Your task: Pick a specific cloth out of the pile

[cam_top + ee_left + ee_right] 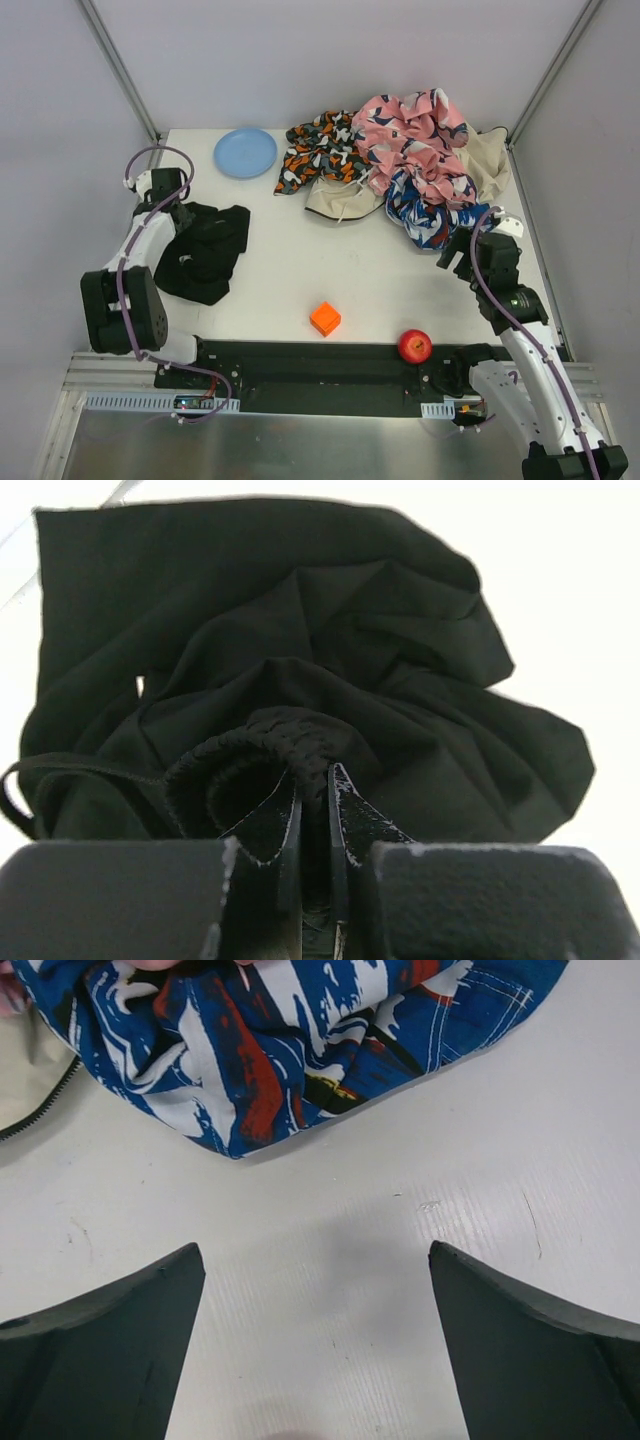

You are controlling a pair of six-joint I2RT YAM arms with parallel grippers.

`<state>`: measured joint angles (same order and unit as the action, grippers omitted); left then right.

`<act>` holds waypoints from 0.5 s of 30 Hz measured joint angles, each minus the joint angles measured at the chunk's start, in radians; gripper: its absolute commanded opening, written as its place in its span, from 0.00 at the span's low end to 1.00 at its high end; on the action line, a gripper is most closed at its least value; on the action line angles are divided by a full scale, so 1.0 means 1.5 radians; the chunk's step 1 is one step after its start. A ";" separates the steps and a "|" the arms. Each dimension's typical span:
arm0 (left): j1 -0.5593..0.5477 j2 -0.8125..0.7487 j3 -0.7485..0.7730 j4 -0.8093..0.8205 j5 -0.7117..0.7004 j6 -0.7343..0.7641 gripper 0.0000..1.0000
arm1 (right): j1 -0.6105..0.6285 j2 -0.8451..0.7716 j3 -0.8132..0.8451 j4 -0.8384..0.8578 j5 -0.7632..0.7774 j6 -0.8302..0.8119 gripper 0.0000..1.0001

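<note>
Black cloth (pixel 205 250) | frame left, off pile (pixel 410 140) | left jaws pinching fold, right jaws wide | risk: shallow pinch slips

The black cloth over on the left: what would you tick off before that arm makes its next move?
1. Is the left gripper shut on the black cloth? Ok, a fold is pinched in it.
2. Is only black fabric in that pinch? Ok in the left wrist view.
3. Is the black cloth apart from the pile? Ok, bare table lies between them.
4. Is the right gripper out of the way? Ok, it is open over bare table, just short of the blue patterned cloth.
5. Are the orange cube and apple clear of the black cloth? Ok.
6. Is the grip firm enough to lift? Cannot tell.
</note>
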<state>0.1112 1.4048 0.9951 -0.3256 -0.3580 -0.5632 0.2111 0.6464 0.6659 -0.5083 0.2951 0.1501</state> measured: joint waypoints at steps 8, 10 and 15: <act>0.010 0.120 -0.011 0.010 0.060 -0.036 0.98 | 0.000 0.004 -0.016 -0.004 0.039 0.000 0.96; 0.010 0.124 -0.016 0.010 0.077 -0.046 0.99 | 0.000 0.002 -0.016 -0.004 0.045 -0.001 0.96; 0.012 0.049 -0.040 0.008 0.121 -0.051 0.99 | 0.000 -0.021 -0.016 -0.004 0.058 -0.001 0.96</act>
<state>0.1291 1.4788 0.9356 -0.3134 -0.1764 -0.6395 0.2111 0.6151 0.6418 -0.5140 0.3828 0.1493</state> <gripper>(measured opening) 0.990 0.957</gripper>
